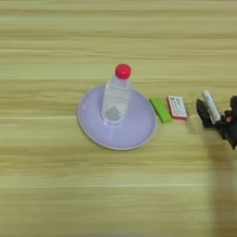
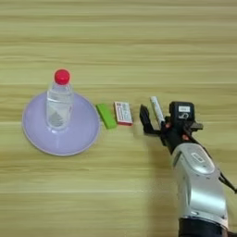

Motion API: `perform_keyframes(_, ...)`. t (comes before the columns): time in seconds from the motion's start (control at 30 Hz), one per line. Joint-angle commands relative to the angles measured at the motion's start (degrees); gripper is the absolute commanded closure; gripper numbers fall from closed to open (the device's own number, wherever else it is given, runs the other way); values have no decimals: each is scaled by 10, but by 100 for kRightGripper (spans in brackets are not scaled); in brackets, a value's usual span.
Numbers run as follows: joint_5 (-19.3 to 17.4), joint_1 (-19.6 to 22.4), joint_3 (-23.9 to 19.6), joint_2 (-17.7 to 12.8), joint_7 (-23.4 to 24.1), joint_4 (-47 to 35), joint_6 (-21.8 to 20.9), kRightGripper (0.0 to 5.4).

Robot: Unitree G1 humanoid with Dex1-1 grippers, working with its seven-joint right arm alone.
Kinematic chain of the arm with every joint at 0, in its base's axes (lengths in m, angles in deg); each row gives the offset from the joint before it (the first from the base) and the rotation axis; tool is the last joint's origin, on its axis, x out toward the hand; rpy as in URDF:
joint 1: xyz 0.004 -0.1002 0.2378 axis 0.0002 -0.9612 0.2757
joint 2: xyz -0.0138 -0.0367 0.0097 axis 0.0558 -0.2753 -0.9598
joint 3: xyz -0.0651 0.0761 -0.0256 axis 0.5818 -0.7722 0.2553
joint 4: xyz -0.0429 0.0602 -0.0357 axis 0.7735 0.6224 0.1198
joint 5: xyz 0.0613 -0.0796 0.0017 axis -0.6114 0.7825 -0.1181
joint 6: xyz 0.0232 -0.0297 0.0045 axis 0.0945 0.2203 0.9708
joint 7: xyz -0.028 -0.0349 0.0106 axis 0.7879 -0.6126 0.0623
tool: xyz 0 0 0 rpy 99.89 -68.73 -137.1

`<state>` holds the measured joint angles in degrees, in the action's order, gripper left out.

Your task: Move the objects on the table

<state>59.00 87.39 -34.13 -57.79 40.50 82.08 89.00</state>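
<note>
right gripper (image 2: pixel 159 121) straddles, fingers apart, the pen (image 2: pixel 157 109), which lies lengthwise pointing away.

Table (image 2: pixel 118 37) bears plate (image 2: pixel 34 134), block (image 2: pixel 107 115), box (image 2: pixel 123 113), pen (image 2: pixel 157 109).

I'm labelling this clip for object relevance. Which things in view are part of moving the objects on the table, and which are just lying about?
Part of the job:
- bottle, standing on the plate
- lilac plate, under the bottle
- green block
- red-and-white box
- pen, between the fingers of the right gripper
- table, carrying everything

Just lying about:
- nothing else shows
</note>
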Motion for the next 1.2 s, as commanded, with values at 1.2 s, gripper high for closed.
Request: perform_keyframes(1.2,101,89,93,11,23,132,-120,4)
